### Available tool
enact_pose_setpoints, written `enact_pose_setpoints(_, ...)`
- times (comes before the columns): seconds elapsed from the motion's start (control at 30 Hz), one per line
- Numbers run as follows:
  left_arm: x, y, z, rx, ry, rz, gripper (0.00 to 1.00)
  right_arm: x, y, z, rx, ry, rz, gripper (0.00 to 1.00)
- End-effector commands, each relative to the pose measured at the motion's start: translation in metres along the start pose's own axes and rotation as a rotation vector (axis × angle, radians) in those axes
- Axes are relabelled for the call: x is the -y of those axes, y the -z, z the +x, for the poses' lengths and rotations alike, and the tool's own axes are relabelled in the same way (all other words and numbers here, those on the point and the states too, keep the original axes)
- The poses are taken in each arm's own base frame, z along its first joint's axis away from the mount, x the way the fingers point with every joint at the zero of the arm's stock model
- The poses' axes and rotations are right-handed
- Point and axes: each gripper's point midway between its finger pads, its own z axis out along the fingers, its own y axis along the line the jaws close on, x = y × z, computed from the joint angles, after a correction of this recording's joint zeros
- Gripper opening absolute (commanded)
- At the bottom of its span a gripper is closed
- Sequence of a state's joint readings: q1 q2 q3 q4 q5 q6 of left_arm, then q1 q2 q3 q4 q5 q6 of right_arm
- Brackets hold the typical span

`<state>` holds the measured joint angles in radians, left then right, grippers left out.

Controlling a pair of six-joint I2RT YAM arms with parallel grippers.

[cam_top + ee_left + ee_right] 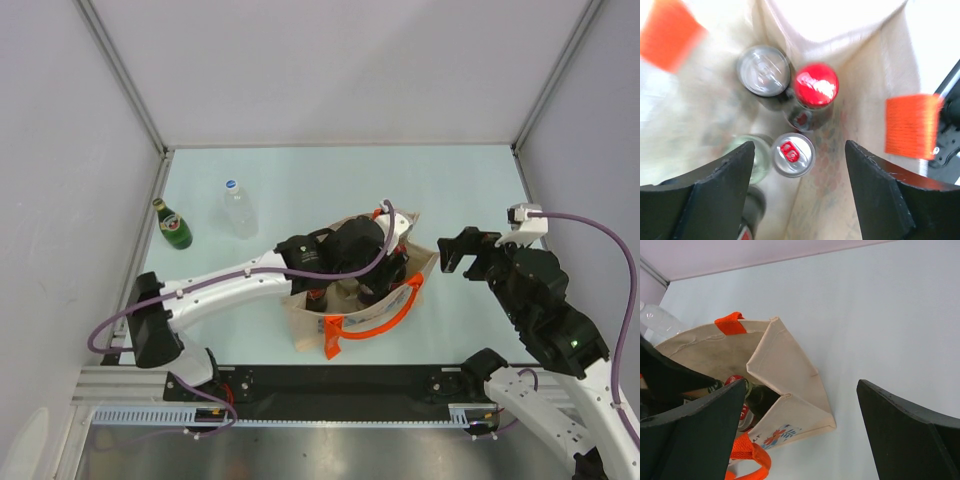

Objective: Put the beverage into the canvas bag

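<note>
Canvas bag (305,322) stands mouth-up (cans (793,154) upright inside); left hand (800,150) gapes empty above it, right hand (801,385) likewise.

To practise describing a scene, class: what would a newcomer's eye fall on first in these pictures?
The beige canvas bag with orange handles sits in the middle of the table, the left gripper open above its mouth. Inside stand a red-capped bottle, a silver can and a can with a red tab. A green bottle and a clear bottle are at the table's far left; the right gripper hangs open right of the bag.
</note>
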<state>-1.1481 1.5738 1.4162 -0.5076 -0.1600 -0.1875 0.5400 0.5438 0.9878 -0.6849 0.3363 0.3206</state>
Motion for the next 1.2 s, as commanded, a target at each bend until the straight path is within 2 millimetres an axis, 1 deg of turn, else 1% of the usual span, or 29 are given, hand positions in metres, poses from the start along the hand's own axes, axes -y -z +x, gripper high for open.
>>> enact_pose_setpoints(0.0, -0.012, 0.063, -0.067, 0.191, -0.007, -0.049, 0.79, 0.003, 0.004, -0.009, 0.035, -0.005, 0.011, 1.0)
enact_pose_setpoints(0.07, -0.023, 0.075, -0.074, 0.209, -0.004, -0.102, 0.79, 0.002, 0.003, -0.007, 0.03, -0.003, 0.01, 1.0)
enact_pose_setpoints(0.1, -0.027, 0.086, -0.085, 0.236, 0.007, -0.122, 0.79, 0.002, 0.002, -0.006, 0.026, -0.003, 0.008, 1.0)
enact_pose_setpoints(0.17, -0.041, 0.108, -0.098, 0.274, 0.034, -0.192, 0.83, 0.001, 0.0, -0.006, 0.025, -0.003, 0.008, 1.0)
enact_pose_setpoints(0.2, -0.047, 0.116, -0.103, 0.289, 0.04, -0.217, 0.85, 0.001, 0.0, -0.007, 0.028, -0.003, 0.005, 1.0)
enact_pose_setpoints(0.23, -0.058, 0.129, -0.107, 0.312, 0.045, -0.273, 0.92, 0.0, -0.001, -0.007, 0.027, -0.002, 0.006, 1.0)
enact_pose_setpoints(0.27, -0.063, 0.138, -0.11, 0.332, 0.046, -0.298, 0.94, -0.001, -0.003, -0.006, 0.022, -0.001, 0.004, 1.0)
enact_pose_setpoints(0.3, -0.071, 0.146, -0.112, 0.346, 0.044, -0.336, 0.97, -0.003, -0.005, -0.007, 0.02, -0.003, -0.003, 1.0)
enact_pose_setpoints(0.33, -0.085, 0.162, -0.113, 0.371, 0.045, -0.411, 1.0, -0.003, -0.005, -0.007, 0.019, -0.004, -0.003, 1.0)
enact_pose_setpoints(0.4, -0.106, 0.172, -0.108, 0.371, 0.042, -0.505, 1.0, -0.006, -0.008, -0.007, 0.01, -0.009, -0.009, 1.0)
enact_pose_setpoints(0.43, -0.115, 0.184, -0.106, 0.388, 0.058, -0.538, 1.0, -0.007, -0.008, -0.006, 0.005, -0.009, -0.011, 1.0)
enact_pose_setpoints(0.47, -0.131, 0.186, -0.099, 0.376, 0.074, -0.59, 0.99, -0.008, -0.01, -0.005, 0.001, -0.008, -0.01, 1.0)
enact_pose_setpoints(0.53, -0.148, 0.196, -0.093, 0.388, 0.124, -0.609, 1.0, -0.009, -0.011, -0.004, -0.001, -0.014, -0.013, 1.0)
enact_pose_setpoints(0.57, -0.166, 0.203, -0.085, 0.391, 0.168, -0.621, 1.0, -0.009, -0.012, -0.004, -0.002, -0.014, -0.013, 1.0)
enact_pose_setpoints(0.63, -0.183, 0.21, -0.077, 0.411, 0.25, -0.625, 1.0, -0.009, -0.013, -0.002, -0.001, -0.014, -0.013, 1.0)
enact_pose_setpoints(0.67, -0.205, 0.223, -0.065, 0.423, 0.298, -0.674, 1.0, -0.009, -0.014, -0.002, -0.003, -0.012, -0.016, 1.0)
enact_pose_setpoints(0.7, -0.212, 0.225, -0.06, 0.429, 0.33, -0.679, 1.0, -0.009, -0.014, -0.001, -0.001, -0.01, -0.015, 1.0)
enact_pose_setpoints(0.73, -0.232, 0.235, -0.053, 0.443, 0.37, -0.737, 1.0, -0.008, -0.015, 0.001, -0.006, -0.003, -0.013, 1.0)
enact_pose_setpoints(0.77, -0.241, 0.235, -0.043, 0.429, 0.388, -0.765, 1.0, -0.008, -0.015, 0.001, -0.005, 0.001, -0.012, 1.0)
enact_pose_setpoints(0.8, -0.248, 0.244, -0.039, 0.454, 0.418, -0.793, 1.0, -0.007, -0.015, 0.002, -0.006, 0.003, -0.011, 1.0)
enact_pose_setpoints(0.83, -0.266, 0.252, -0.028, 0.45, 0.457, -0.856, 1.0, -0.008, -0.015, 0.001, -0.005, 0.004, -0.017, 1.0)
enact_pose_setpoints(0.9, -0.285, 0.257, -0.009, 0.436, 0.524, -0.921, 0.99, -0.012, -0.012, -0.001, -0.004, -0.004, -0.04, 1.0)
enact_pose_setpoints(0.93, -0.303, 0.263, 0.009, 0.416, 0.568, -0.988, 0.99, -0.014, -0.011, -0.003, 0.002, -0.01, -0.05, 1.0)
enact_pose_setpoints(0.97, -0.312, 0.266, 0.018, 0.412, 0.6, -1.012, 0.99, -0.017, -0.011, -0.003, 0.002, -0.012, -0.067, 1.0)
enact_pose_setpoints(1.0, -0.319, 0.264, 0.025, 0.399, 0.627, -1.006, 0.98, -0.019, -0.009, -0.005, 0.011, -0.015, -0.077, 1.0)
enact_pose_setpoints(1.03, -0.339, 0.274, 0.045, 0.382, 0.681, -1.072, 0.98, -0.021, -0.008, -0.006, 0.012, -0.017, -0.09, 1.0)
enact_pose_setpoints(1.07, -0.348, 0.276, 0.052, 0.386, 0.705, -1.087, 0.97, -0.022, -0.008, -0.005, 0.012, -0.017, -0.095, 1.0)
enact_pose_setpoints(1.1, -0.363, 0.283, 0.066, 0.374, 0.745, -1.123, 0.97, -0.023, -0.008, -0.006, 0.016, -0.017, -0.102, 1.0)
enact_pose_setpoints(1.17, -0.378, 0.288, 0.082, 0.356, 0.785, -1.167, 0.96, -0.023, -0.007, -0.005, 0.015, -0.016, -0.108, 1.0)
